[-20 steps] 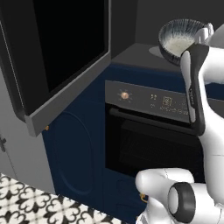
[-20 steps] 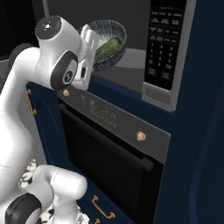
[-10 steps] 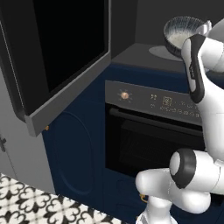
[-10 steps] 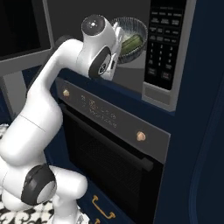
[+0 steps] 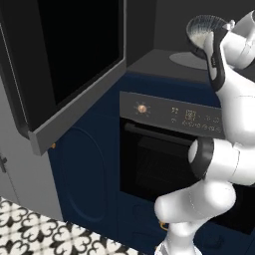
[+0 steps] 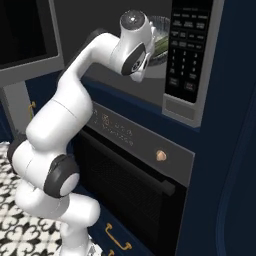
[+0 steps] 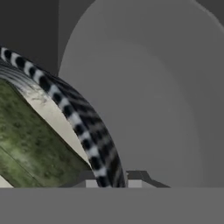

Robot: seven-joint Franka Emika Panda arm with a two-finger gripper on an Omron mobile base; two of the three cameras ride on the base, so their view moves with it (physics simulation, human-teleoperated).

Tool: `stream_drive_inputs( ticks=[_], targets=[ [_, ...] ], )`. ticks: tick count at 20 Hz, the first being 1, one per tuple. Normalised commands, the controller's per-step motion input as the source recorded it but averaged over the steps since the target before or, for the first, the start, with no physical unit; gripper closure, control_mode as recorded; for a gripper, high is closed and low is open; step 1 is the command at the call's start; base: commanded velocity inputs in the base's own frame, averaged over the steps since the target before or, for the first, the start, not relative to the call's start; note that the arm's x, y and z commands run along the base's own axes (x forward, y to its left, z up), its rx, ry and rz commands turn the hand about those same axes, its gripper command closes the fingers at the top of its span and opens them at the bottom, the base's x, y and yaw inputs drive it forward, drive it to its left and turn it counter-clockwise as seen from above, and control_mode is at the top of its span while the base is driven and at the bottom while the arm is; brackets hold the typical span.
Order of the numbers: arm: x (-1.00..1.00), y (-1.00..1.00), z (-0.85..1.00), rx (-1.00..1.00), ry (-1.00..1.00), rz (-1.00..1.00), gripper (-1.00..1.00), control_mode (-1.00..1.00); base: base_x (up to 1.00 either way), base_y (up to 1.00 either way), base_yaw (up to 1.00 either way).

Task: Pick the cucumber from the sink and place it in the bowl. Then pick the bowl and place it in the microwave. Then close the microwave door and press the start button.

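The bowl point(image 5: 203, 31), dark streaked outside and pale inside, hangs inside the open microwave point(image 5: 164, 30) above its round turntable plate point(image 5: 188, 60). My gripper point(image 5: 209, 42) is shut on the bowl's rim. In the hand view the striped rim point(image 7: 89, 127) runs down between my fingertips point(image 7: 94, 177). The green cucumber point(image 7: 30, 148) lies inside the bowl, with the pale plate point(image 7: 148, 109) behind. From the right, the bowl point(image 6: 162, 35) peeks out behind my hand. The microwave door point(image 5: 74, 55) stands swung open at left.
The microwave's button panel point(image 6: 191, 50) is right of the cavity. Below sits an oven point(image 5: 169, 159) with a bar handle, a display and a round knob point(image 6: 160, 155). Dark blue cabinet fronts flank it, above a patterned tile floor point(image 5: 30, 231).
My arm has stretched forward and carried the bowl, with the cucumber in it, up and deeper into the microwave cavity. The door has not moved.
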Motion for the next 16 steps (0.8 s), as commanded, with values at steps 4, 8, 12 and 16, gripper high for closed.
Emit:
stream_drive_inputs(
  ticks=[4,8,12,16],
  targets=[
    [0.46,-0.15,-0.46,0.0,0.01,0.0,1.0,-1.0,0.0,0.0,0.0],
    [0.2,0.02,-0.9,0.0,0.01,0.0,-1.0,-1.0,0.0,0.0,0.0],
    [0.18,0.09,-0.71,0.0,0.0,0.0,-1.0,-1.0,0.0,0.0,0.0],
    [0.0,0.09,-0.01,0.0,-0.28,0.0,-1.0,-1.0,0.0,0.0,0.0]
  ],
)
